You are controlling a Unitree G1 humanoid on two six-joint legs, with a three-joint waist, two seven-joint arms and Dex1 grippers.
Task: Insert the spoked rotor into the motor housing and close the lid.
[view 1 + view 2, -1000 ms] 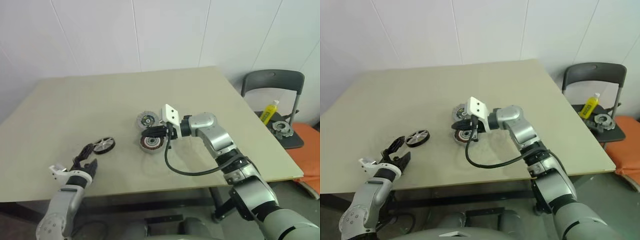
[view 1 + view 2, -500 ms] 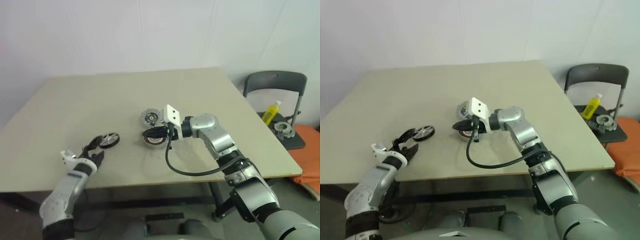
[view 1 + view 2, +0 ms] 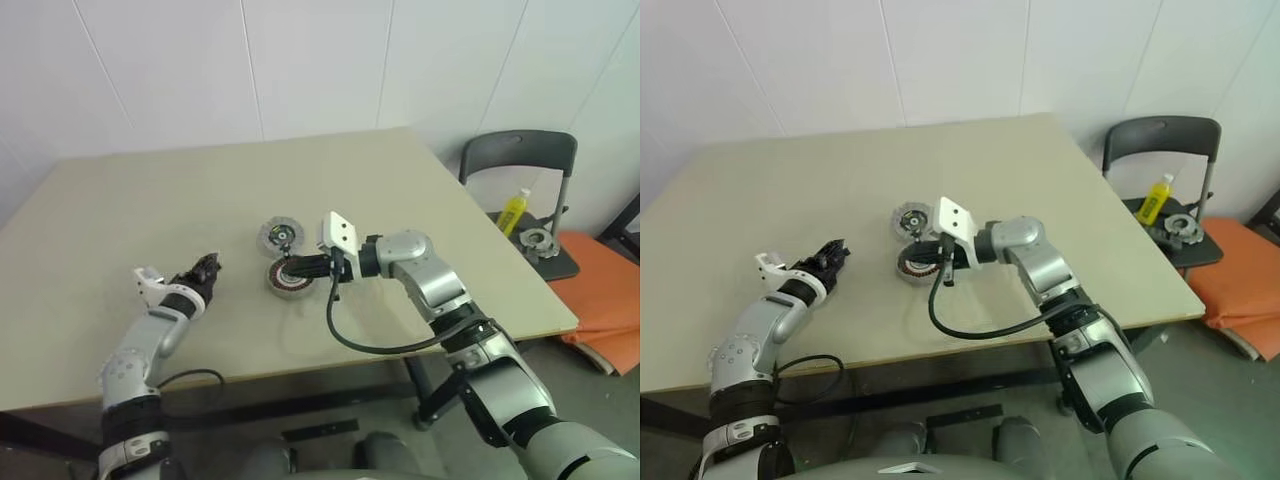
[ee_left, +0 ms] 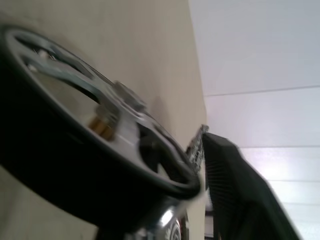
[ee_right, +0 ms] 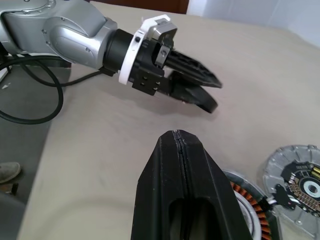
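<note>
The spoked rotor (image 4: 120, 100) is a silvery wheel with a dark rim, seen close up between my left gripper's fingers. My left gripper (image 3: 208, 266) is shut on it at the left of the table, low over the surface; in the right wrist view the rotor's dark rim (image 5: 202, 102) pokes out from those fingers. The motor housing (image 3: 285, 284), with copper windings, stands mid-table. My right gripper (image 3: 290, 268) is shut and lies just above it, pointing left. The lid (image 3: 279, 236) lies flat just behind the housing.
A black cable (image 3: 370, 345) loops from my right wrist over the table's front part. Right of the table (image 3: 430, 190) stands a grey chair (image 3: 520, 160) with a yellow bottle (image 3: 513, 209) and a metal part on its seat. Something orange (image 3: 605, 290) lies beyond it.
The camera has shifted. My left gripper moved forward to the rotor and closed on it, having stood open before. The right arm stayed over the housing.
</note>
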